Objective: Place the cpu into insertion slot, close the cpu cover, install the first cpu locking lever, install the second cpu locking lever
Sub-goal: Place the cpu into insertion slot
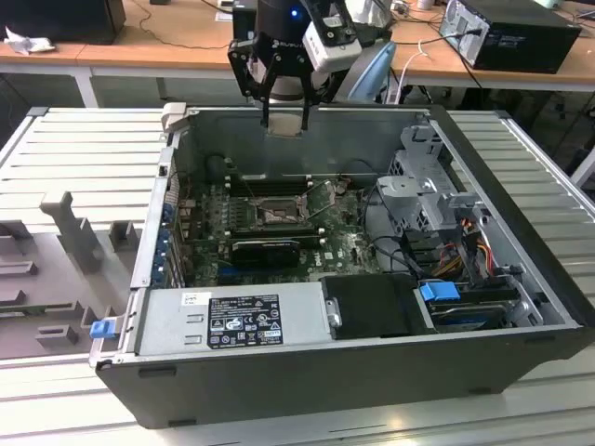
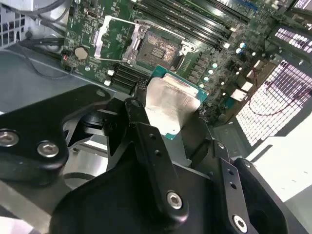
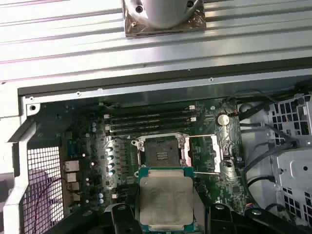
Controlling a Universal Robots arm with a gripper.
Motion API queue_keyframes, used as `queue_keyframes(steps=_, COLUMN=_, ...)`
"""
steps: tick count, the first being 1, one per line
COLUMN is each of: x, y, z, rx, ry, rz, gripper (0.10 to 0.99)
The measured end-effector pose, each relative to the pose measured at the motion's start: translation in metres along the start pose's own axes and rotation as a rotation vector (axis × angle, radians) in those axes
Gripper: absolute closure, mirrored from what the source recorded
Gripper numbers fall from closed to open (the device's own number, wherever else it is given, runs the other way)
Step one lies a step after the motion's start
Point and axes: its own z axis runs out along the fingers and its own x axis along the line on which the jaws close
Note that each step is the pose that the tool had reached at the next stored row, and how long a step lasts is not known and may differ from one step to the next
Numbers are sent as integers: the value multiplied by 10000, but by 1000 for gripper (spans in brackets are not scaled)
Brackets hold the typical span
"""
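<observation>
My gripper [image 1: 284, 119] hangs above the far wall of the open computer case [image 1: 307, 372], shut on the cpu [image 1: 284, 126]. In both wrist views the cpu [image 2: 170, 105] [image 3: 165, 197] is a pale grey square on a green carrier, held flat by its edges between the black fingers [image 2: 141, 114]. Below it on the motherboard, the insertion slot [image 3: 160, 151] [image 2: 158, 46] lies bare. The cpu cover [image 3: 214, 153] [image 2: 109, 41] is swung open to one side of the slot, and thin wire locking levers [image 3: 195, 171] stand released around it. In the exterior view the slot [image 1: 277, 216] sits mid-board, nearer than the gripper.
Memory sticks [image 3: 148, 122] run along the slot's far side. A long black expansion card [image 1: 265, 249] lies on its near side. A power supply [image 1: 232, 316] fills the case front, and a drive cage with cables [image 1: 437, 200] stands at the exterior view's right. Grey fixtures [image 1: 65, 223] stand outside.
</observation>
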Motion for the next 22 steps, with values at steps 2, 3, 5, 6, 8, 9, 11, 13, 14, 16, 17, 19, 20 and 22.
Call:
queue_keyframes(steps=2, x=1, y=-4, z=15, rx=0, ry=-2, rz=13, gripper=557)
queue_keyframes(steps=3, x=0, y=-6, z=22, rx=1, ry=-1, rz=13, gripper=557)
queue_keyframes(steps=5, x=7, y=-13, z=35, rx=1, ry=-7, rz=23, gripper=557)
queue_keyframes(steps=6, x=7, y=-13, z=37, rx=1, ry=-17, rz=133, gripper=557)
queue_keyframes(steps=8, x=8, y=-14, z=40, rx=-4, ry=-36, rz=350, gripper=557)
queue_keyframes(steps=9, x=8, y=-14, z=42, rx=-8, ry=-58, rz=605, gripper=557)
queue_keyframes(steps=11, x=7, y=-14, z=49, rx=-16, ry=-101, rz=1073, gripper=557)
queue_keyframes(steps=13, x=7, y=-15, z=53, rx=-12, ry=-129, rz=1386, gripper=557)
queue_keyframes(steps=14, x=7, y=-15, z=54, rx=-14, ry=-142, rz=1536, gripper=557)
queue_keyframes(steps=16, x=7, y=-15, z=55, rx=-17, ry=-154, rz=1666, gripper=557)
queue_keyframes(steps=17, x=7, y=-15, z=57, rx=-20, ry=-165, rz=1804, gripper=557)
queue_keyframes(steps=19, x=7, y=-15, z=57, rx=-22, ry=-175, rz=1908, gripper=557)
queue_keyframes(steps=20, x=7, y=-15, z=58, rx=-23, ry=-180, rz=1963, gripper=557)
queue_keyframes(steps=22, x=7, y=-15, z=60, rx=-25, ry=-189, rz=2075, gripper=557)
